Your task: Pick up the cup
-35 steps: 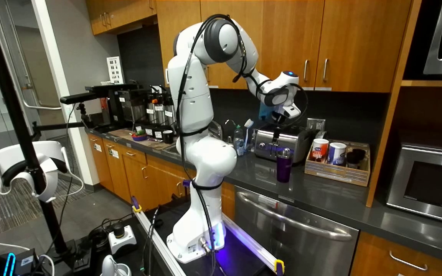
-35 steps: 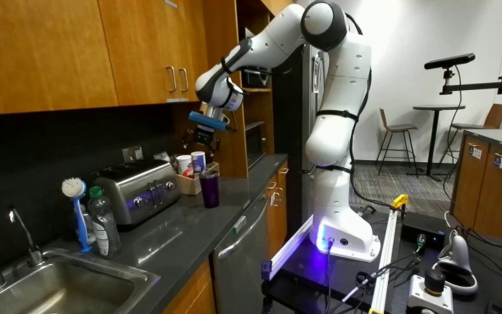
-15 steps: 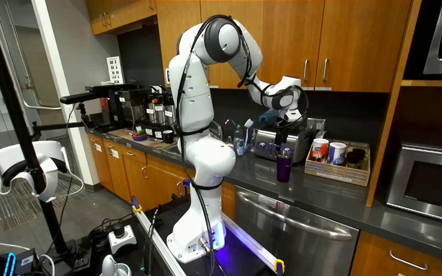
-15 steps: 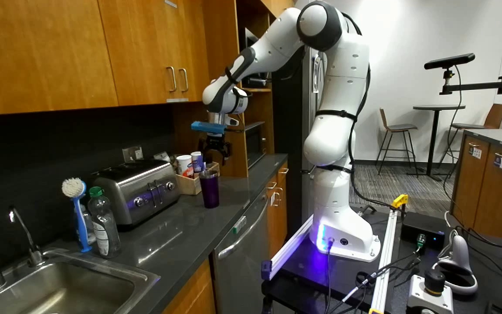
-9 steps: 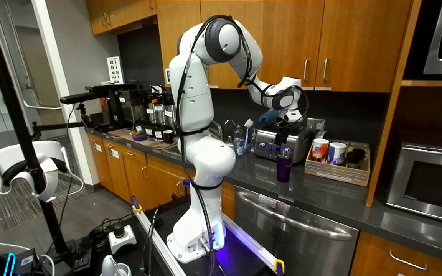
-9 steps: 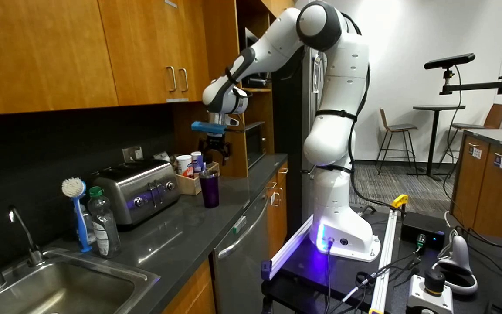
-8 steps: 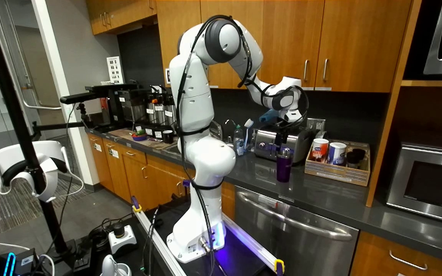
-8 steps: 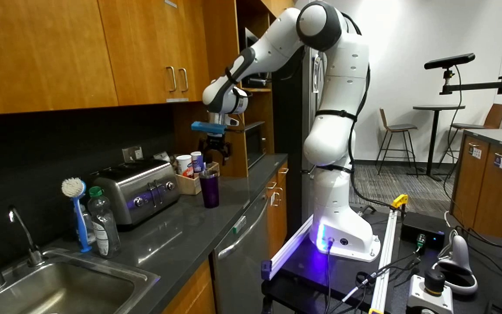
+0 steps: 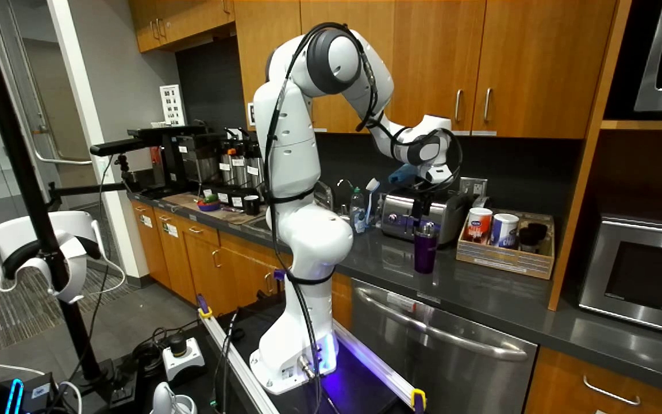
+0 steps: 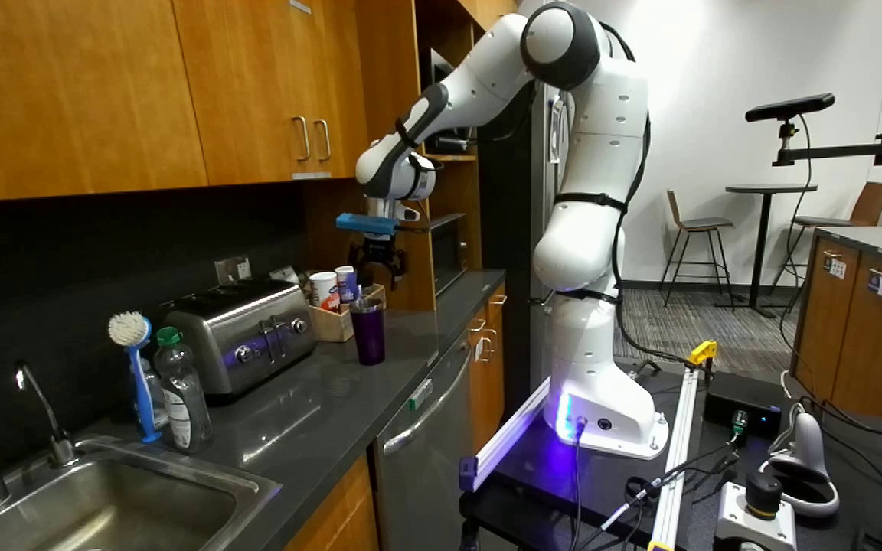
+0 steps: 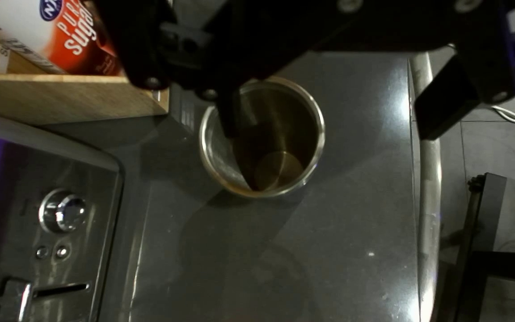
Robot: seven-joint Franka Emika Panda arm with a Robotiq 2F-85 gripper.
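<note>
The cup, a purple tumbler with a shiny rim, stands upright on the dark counter in both exterior views. In the wrist view I look down into its open mouth. My gripper is open and empty, pointing down above the cup. In the wrist view the gripper has one finger across the cup's mouth. The other finger shows over the dishwasher handle, past the counter's front edge. The cup sits off-centre from the gap. Whether the near fingertip reaches below the rim, I cannot tell.
A steel toaster stands beside the cup. A cardboard box with a red-and-white can and a blue-and-white can is close by. The dishwasher handle runs along the counter front. A bottle stands by the sink.
Since about two seconds ago my gripper has turned from tilted to pointing nearly straight down and shifted toward the counter's front. Over the last second it has held still. The cup has not moved.
</note>
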